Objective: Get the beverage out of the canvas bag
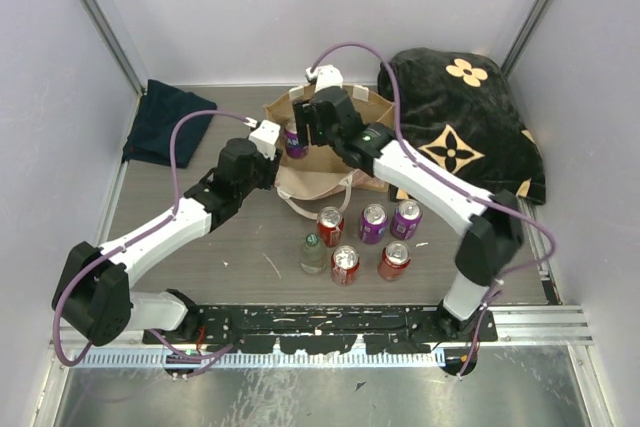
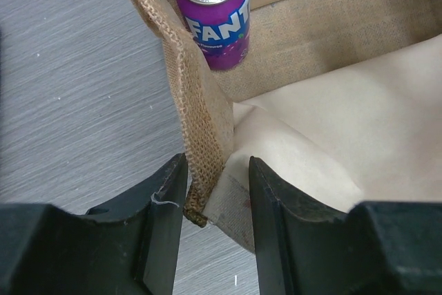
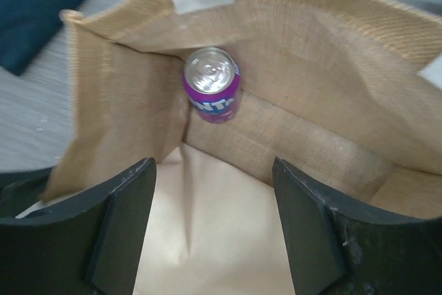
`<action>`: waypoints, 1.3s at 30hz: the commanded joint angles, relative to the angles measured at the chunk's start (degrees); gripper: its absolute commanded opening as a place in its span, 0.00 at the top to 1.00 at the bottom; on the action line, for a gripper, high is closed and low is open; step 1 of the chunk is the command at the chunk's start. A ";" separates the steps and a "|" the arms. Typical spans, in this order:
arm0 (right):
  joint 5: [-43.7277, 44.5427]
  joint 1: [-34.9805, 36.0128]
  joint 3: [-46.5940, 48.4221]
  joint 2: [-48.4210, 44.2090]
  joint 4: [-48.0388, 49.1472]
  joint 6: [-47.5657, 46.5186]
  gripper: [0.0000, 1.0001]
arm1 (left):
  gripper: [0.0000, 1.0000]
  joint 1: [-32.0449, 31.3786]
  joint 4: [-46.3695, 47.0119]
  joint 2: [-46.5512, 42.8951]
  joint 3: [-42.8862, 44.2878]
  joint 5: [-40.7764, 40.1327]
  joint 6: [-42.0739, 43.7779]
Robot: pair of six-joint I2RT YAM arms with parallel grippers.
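Reaching into canvas bag (image 3: 311, 53) | purple Fanta can (image 3: 211, 84) standing upright in bag's inner corner | left end effector (image 2: 215, 170) part open around bag's rim | right end effector (image 3: 214, 167) released, hovering above mouth | best: descending straight, jaws straddling can

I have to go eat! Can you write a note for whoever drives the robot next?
Left gripper: part open around the edge of the canvas bag wall.
Right gripper: open and empty, above the bag's mouth.
Purple Fanta can: upright inside the bag, in a corner; the only drink seen inside.
Done: five cans and a bottle stand outside, in front of the bag.
Left: lift out the purple can.
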 commanded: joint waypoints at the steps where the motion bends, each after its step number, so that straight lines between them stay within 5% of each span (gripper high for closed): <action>1: -0.22 -1.31 5.85 8.30 0.24 0.07 0.27 | 0.52 -0.08 2.31 -1.42 -1.68 0.79 -1.84; 8: -1.40 -3.90 14.24 20.35 0.37 -0.09 0.14 | 0.52 -0.08 3.92 -1.61 -2.65 2.10 -4.20; 22: -6.43 -7.17 27.94 35.80 1.18 1.14 0.10 | 0.53 0.01 4.56 -0.03 -2.75 2.37 -4.47; 39: -13.18 -7.16 28.17 38.45 3.52 1.59 0.11 | 0.53 0.45 5.54 1.31 -2.56 3.02 -5.27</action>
